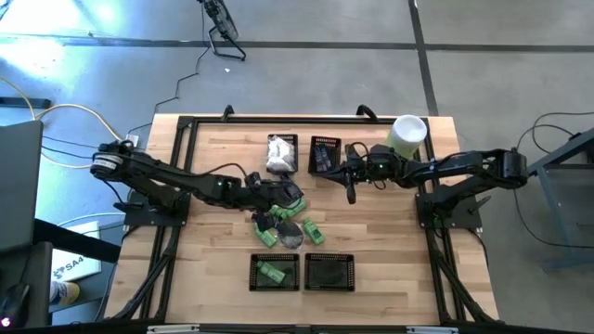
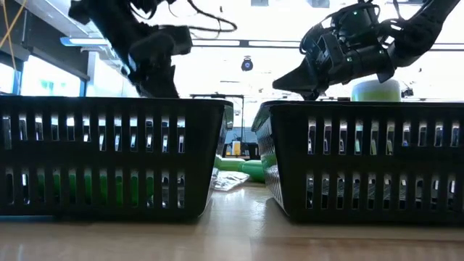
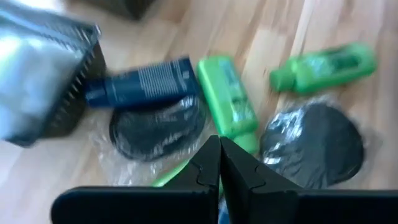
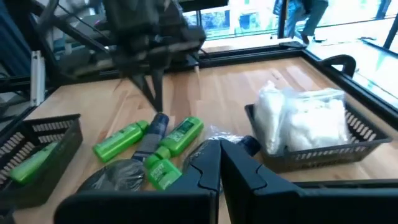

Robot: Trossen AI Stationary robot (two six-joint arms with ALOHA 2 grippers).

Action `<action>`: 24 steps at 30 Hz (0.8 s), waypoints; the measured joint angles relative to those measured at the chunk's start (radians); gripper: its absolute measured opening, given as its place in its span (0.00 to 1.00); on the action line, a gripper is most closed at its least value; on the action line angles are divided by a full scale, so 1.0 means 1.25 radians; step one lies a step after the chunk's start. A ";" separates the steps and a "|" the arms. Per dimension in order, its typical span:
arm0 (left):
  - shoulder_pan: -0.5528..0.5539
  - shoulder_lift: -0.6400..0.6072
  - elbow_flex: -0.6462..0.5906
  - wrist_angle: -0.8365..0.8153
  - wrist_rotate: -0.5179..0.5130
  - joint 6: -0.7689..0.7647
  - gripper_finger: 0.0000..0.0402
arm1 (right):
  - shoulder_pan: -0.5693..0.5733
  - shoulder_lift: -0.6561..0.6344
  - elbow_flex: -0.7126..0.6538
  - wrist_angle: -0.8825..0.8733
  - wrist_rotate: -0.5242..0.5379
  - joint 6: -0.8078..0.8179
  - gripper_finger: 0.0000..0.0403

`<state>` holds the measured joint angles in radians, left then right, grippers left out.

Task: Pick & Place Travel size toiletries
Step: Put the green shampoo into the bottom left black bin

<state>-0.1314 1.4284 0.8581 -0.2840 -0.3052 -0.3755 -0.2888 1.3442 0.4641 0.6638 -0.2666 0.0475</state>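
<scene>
The toiletries lie in a loose pile (image 1: 288, 223) at the table's middle. They include bright green bottles (image 3: 227, 102) (image 3: 323, 65), a dark blue tube (image 3: 140, 84) and dark discs in clear wrap (image 3: 314, 143). My left gripper (image 1: 281, 197) hovers over the pile's left side, its fingers shut (image 3: 219, 155) and holding nothing I can see. My right gripper (image 1: 351, 190) is raised just right of the pile, near the far baskets, and is also shut (image 4: 219, 155) and empty. White crinkly packets (image 4: 305, 118) fill one far basket, and one green bottle lies in the near left basket.
There are several black mesh baskets. Two sit at the far side, one with white packets (image 1: 281, 153) and one with dark pieces (image 1: 325, 156). Two sit at the near edge (image 1: 276, 272) (image 1: 329, 272). A tall pale-green cylinder with a white lid (image 1: 408, 134) stands at the far right. Bare wood lies left and right of the pile.
</scene>
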 joint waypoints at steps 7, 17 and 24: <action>0.000 0.024 0.000 -0.005 0.005 0.020 0.01 | -0.033 -0.087 0.000 -0.013 0.000 -0.010 0.01; 0.001 0.024 0.000 -0.005 0.029 0.232 0.01 | -0.054 -0.255 0.000 -0.031 -0.002 -0.057 0.01; 0.030 0.024 0.000 -0.003 0.027 0.265 0.06 | -0.054 -0.270 0.000 -0.109 -0.017 -0.084 0.01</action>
<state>-0.0943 1.4578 0.8577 -0.2878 -0.2718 -0.0436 -0.3566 1.0061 0.4644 0.5272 -0.2881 -0.0575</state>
